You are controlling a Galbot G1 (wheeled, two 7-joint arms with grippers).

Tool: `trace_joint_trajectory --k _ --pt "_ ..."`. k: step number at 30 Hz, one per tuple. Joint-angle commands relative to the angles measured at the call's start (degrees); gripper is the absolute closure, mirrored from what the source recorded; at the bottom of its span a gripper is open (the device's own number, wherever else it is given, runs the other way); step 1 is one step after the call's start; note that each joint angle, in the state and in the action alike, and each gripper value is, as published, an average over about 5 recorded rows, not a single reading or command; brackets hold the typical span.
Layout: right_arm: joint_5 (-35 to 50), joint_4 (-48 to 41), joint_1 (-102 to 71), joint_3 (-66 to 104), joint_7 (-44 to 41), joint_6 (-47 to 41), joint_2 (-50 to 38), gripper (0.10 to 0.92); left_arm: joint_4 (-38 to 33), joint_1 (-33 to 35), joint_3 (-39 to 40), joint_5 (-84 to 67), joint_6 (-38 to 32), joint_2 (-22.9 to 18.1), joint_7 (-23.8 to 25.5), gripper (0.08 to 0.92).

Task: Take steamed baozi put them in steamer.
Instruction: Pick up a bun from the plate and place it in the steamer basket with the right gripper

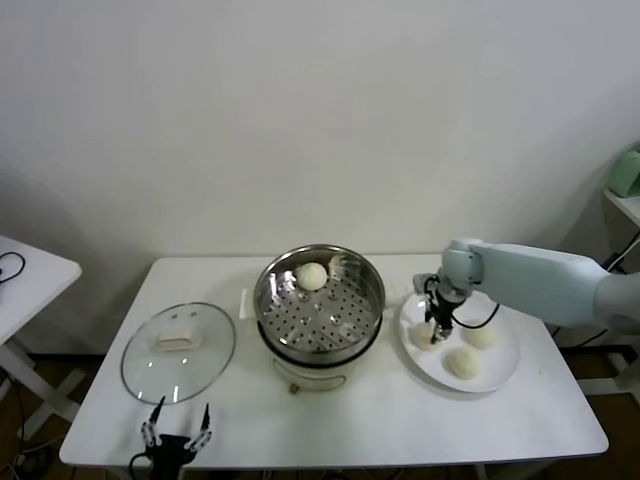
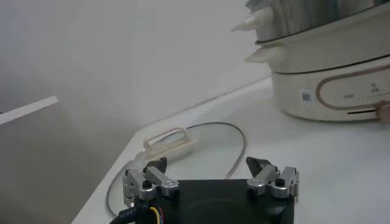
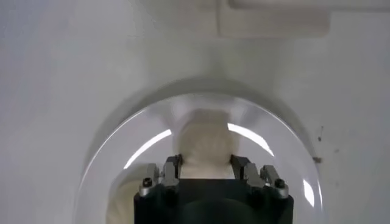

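Note:
The steamer (image 1: 375, 300) stands mid-table, its cream base (image 2: 329, 85) showing in the left wrist view. One baozi (image 1: 312, 276) lies at the back of its perforated tray. Three baozi lie on the white plate (image 1: 503, 378) to its right: two free ones (image 1: 480, 335) (image 1: 463, 362) and one (image 1: 424, 336) under my right gripper (image 1: 436, 335). In the right wrist view my right gripper (image 3: 205, 163) has its fingers against both sides of that baozi (image 3: 204, 137), which rests on the plate (image 3: 122, 152). My left gripper (image 1: 177, 432) is parked open at the front left edge.
A round glass lid (image 1: 178, 352) with a white handle lies left of the steamer, just ahead of my left gripper (image 2: 211, 167); it also shows in the left wrist view (image 2: 210, 143). Another small table (image 1: 25, 275) stands at the far left. A shelf (image 1: 625, 200) is at the far right.

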Motion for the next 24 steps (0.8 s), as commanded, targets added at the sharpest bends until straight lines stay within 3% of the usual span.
trace_joint_trajectory --k 1,13,24 --pt "5.66 8.41 19.27 -9.7 -5.12 2.5 -2.55 0.457 -0.37 0.18 -0.18 0.24 -0.03 0.17 -0.14 0.177" --pt "23.69 16.17 43.79 -11.9 -10.07 1.48 4.63 0.457 -0.87 0.17 0.05 0.37 -0.12 0.52 -0.13 0.177" --pt "27.23 14.72 31.49 0.46 -3.59 -6.22 20.31 0.457 -0.35 -0.37 0.8 0.66 -0.21 0.35 -0.09 0.177"
